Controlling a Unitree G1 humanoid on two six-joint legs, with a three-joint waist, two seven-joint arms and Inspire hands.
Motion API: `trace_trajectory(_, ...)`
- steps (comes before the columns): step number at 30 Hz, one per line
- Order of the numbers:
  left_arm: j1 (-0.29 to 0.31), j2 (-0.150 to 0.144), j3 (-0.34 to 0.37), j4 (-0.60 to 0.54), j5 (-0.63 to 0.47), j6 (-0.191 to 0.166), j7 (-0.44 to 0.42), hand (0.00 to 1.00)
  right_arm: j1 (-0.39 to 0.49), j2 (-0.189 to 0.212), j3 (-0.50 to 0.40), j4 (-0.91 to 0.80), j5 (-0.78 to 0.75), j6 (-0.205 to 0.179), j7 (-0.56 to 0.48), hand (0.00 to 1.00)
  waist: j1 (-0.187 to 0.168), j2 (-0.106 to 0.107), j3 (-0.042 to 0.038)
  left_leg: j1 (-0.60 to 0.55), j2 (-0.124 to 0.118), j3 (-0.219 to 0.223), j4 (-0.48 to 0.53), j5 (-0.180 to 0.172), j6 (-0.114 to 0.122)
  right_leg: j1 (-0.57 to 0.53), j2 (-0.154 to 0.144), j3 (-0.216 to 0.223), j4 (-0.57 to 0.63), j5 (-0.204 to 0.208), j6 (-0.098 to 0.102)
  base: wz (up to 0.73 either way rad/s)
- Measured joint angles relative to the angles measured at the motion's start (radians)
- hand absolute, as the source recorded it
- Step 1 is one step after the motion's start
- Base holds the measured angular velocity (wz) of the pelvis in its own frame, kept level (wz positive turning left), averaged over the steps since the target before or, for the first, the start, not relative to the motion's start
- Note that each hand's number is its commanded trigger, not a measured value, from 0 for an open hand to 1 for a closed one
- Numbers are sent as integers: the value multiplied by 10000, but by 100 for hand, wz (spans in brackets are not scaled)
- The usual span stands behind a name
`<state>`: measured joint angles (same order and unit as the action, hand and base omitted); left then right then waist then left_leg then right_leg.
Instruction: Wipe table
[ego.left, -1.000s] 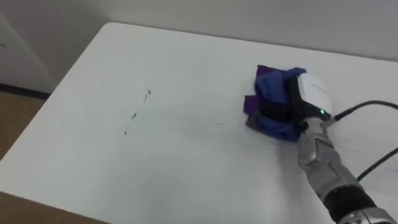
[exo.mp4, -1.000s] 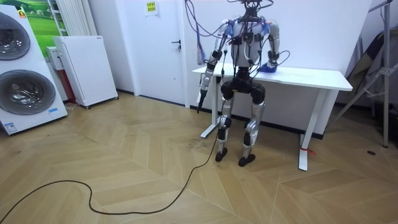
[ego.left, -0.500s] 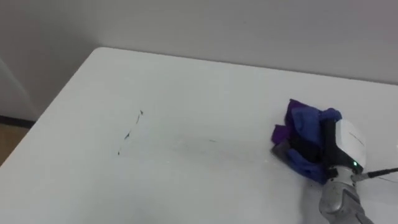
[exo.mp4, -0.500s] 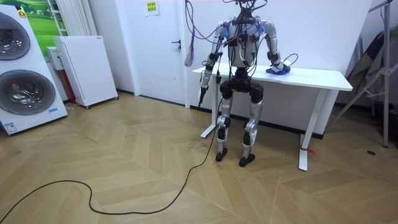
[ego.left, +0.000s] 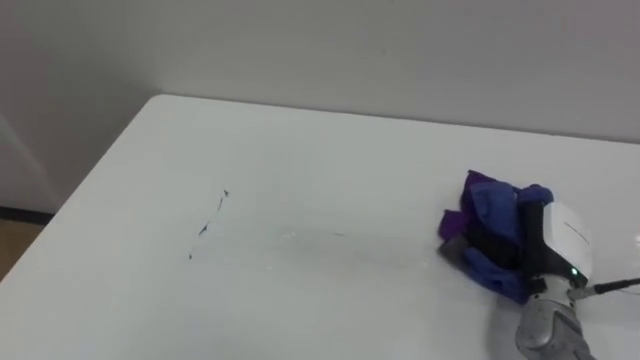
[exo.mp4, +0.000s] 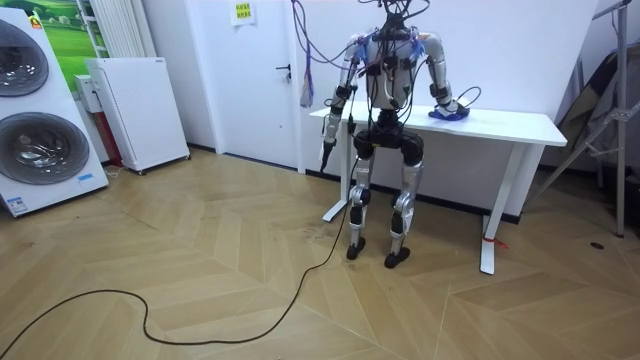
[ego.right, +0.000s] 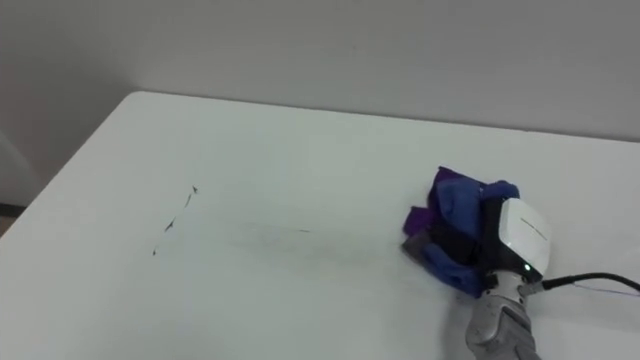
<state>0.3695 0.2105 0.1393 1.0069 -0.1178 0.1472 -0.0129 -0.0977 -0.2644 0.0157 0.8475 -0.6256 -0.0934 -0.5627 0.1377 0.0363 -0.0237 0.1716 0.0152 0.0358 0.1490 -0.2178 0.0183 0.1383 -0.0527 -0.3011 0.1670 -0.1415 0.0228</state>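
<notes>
Left eye view: dark marks (ego.left: 208, 224) on the white table (ego.left: 330, 290), well to the left of the cloth and hand.
The streaks run in a thin slanted line near the table's left edge, with bare tabletop between them and the bunched blue-and-purple cloth (ego.left: 482, 212). The cloth rests on the table's right part, wrapped over the right hand (ego.left: 560, 238), whose fingers are buried in the folds, so I cannot tell their grip. In the room view the left hand (exo.mp4: 325, 153) hangs beside the table's end, though nearer the marks.
</notes>
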Motion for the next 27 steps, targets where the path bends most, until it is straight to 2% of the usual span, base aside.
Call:
trace_trajectory(3, 7, -55, -60, 1, -60, 8, 6, 0, 10, -22, 0, -24, 45, 59, 173, 0, 3, -45, 41, 94, 2, 16, 17, -21, -4, 52, -3, 31, -8, -8, 7, 0)
trace_trajectory(5, 3, -141, -70, -21, -69, 8, 26, 0, 144, 1, 11, -357, -80, 232, 267, 0, 5, -79, 72, 127, -1, 90, 17, -30, -1, 90, 10, 214, -10, -32, 11, -7)
trace_trajectory(12, -182, -320, -72, -63, -34, 7, 84, 0, 580, 11, -3, -1279, -445, 307, 356, 0, -17, -133, 105, 134, -22, 217, 3, -77, 26, -45, 42, 528, -9, -71, 49, -7)
trace_trajectory(18, -509, -315, 165, -234, -76, -48, 104, 0, 792, 15, -23, -1808, -414, 296, 788, 0, -91, -308, 158, 117, -12, 322, -51, -77, 28, -174, 47, 545, 15, -74, 53, -5)
trace_trajectory(21, -826, -329, 352, -237, -126, -151, 121, 0, 743, 76, -105, -1837, -327, 293, 1007, 0, -119, -489, 184, 55, -13, 323, -63, -77, 29, -181, 49, 550, 17, -74, 54, 0)
trace_trajectory(23, -838, -343, 355, -237, -479, -267, 151, 0, 764, 81, -171, -1865, -337, 293, 1149, 0, -139, -518, 171, 82, -16, 347, -66, -95, 54, -166, 49, 574, 23, -72, 57, 0)
trace_trajectory(27, -757, -338, 579, -234, -479, -252, 221, 0, 776, 85, -410, -2008, -325, 298, 1404, 0, -198, -492, 156, 156, -14, 426, -122, -98, 60, -146, 54, 644, 24, -70, 59, -5)
